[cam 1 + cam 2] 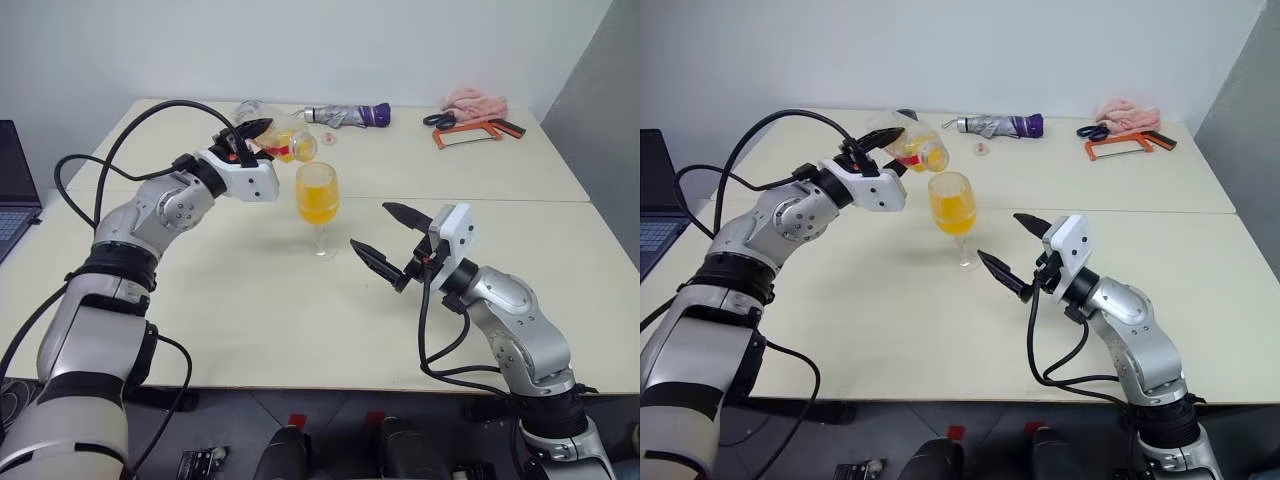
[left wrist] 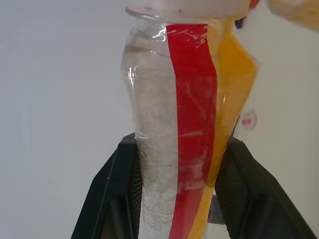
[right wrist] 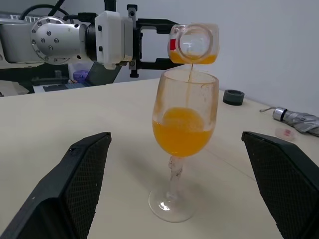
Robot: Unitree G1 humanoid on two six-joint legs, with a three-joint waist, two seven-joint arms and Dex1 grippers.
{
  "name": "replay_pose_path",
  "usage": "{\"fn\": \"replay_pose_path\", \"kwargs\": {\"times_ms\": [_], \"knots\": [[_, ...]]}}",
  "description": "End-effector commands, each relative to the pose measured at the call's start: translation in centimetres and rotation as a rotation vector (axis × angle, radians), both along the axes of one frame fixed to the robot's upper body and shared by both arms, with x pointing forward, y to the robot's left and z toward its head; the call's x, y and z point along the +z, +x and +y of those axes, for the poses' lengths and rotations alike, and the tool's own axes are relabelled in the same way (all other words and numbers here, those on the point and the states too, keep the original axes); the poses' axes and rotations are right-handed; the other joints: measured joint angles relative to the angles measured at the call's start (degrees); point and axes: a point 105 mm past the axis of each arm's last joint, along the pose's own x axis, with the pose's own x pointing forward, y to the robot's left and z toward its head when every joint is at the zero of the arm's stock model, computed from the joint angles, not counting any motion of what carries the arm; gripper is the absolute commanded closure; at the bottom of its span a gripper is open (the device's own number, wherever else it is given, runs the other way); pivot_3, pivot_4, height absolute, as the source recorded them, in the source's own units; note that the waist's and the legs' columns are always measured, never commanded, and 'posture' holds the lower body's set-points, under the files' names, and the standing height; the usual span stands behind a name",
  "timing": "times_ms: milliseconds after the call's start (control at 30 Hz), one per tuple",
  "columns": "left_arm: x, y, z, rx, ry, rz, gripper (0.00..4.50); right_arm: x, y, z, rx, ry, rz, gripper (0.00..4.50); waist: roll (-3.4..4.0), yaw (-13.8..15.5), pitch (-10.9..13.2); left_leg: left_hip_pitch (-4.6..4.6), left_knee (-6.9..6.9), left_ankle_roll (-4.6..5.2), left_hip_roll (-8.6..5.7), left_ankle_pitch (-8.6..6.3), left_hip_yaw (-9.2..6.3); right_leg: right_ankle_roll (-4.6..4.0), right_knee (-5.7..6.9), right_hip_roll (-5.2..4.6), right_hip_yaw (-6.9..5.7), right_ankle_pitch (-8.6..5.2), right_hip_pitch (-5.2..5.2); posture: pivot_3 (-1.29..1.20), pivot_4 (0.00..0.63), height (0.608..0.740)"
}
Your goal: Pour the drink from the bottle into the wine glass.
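Note:
My left gripper point(image 1: 254, 141) is shut on the bottle point(image 1: 286, 141), a clear plastic one with a red-and-white label point(image 2: 192, 124), clamped between both fingers point(image 2: 107, 199). The bottle is tipped mouth-down over the wine glass point(image 1: 318, 203), which stands upright near the middle of the table. A thin orange stream of the drink point(image 3: 190, 79) falls from the bottle's mouth point(image 3: 194, 44) into the bowl. The bowl is about half full of orange drink point(image 3: 182, 132). My right gripper point(image 1: 370, 226) is open, just right of the glass with its fingers apart from the stem.
Along the table's far edge lie a folded umbrella point(image 1: 350, 115), a small pink cap point(image 1: 327, 137), scissors with an orange-handled saw point(image 1: 475, 130) and a pink cloth point(image 1: 475, 98). A laptop point(image 1: 15, 190) sits at the far left. A seam point(image 1: 520, 200) splits the table.

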Motion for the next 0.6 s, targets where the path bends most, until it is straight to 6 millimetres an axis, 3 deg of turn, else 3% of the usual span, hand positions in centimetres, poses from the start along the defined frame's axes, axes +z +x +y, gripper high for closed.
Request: {"fn": "replay_pose_path", "kwargs": {"times_ms": [33, 200, 300, 433, 600], "knots": [[2.2, -0.5, 0.2, -0.018, -0.218, 0.012, 2.83, 1.6, -0.3, 0.5, 0.010, 0.011, -0.076, 0.00, 0.00, 0.0, 0.0, 0.01, 0.00, 0.00, 0.00, 0.00, -0.01, 0.00, 0.02, 0.00, 0.02, 0.00, 0.00, 0.00, 0.150, 0.740], [1.7, -0.8, 0.8, -0.054, -0.594, 0.195, 2.83, 1.6, -0.5, 1.2, 0.049, -0.020, -0.076, 0.00, 0.00, -0.2, 0.0, 0.01, 0.03, -0.07, 0.04, 0.04, -0.09, 0.00, 0.03, -0.01, 0.02, 0.00, 0.00, 0.00, 0.150, 0.740], [0.8, -1.0, 2.5, -0.040, -0.845, 0.323, 2.83, 1.5, -0.8, 2.1, 0.101, -0.056, -0.065, 0.00, 0.00, -0.6, 0.0, 0.00, 0.06, -0.08, 0.10, 0.05, -0.12, -0.01, 0.05, -0.01, 0.01, 0.00, 0.00, 0.00, 0.150, 0.740], [-1.6, -1.9, 5.7, 0.025, -1.041, 0.461, 2.83, 1.0, -1.5, 3.7, 0.172, -0.131, -0.028, 0.00, 0.00, -1.5, 0.0, 0.03, 0.06, -0.08, 0.11, 0.05, -0.15, -0.01, 0.08, 0.00, 0.01, 0.00, 0.00, 0.00, 0.150, 0.740], [-4.7, -3.5, 7.9, 0.042, -1.127, 0.617, 2.83, 0.7, -1.1, 5.2, 0.179, -0.189, 0.004, 0.00, 0.00, -1.6, 0.0, 0.08, 0.05, -0.18, 0.13, 0.10, -0.18, -0.01, 0.11, 0.02, 0.01, 0.00, 0.01, 0.00, 0.150, 0.740]]}}
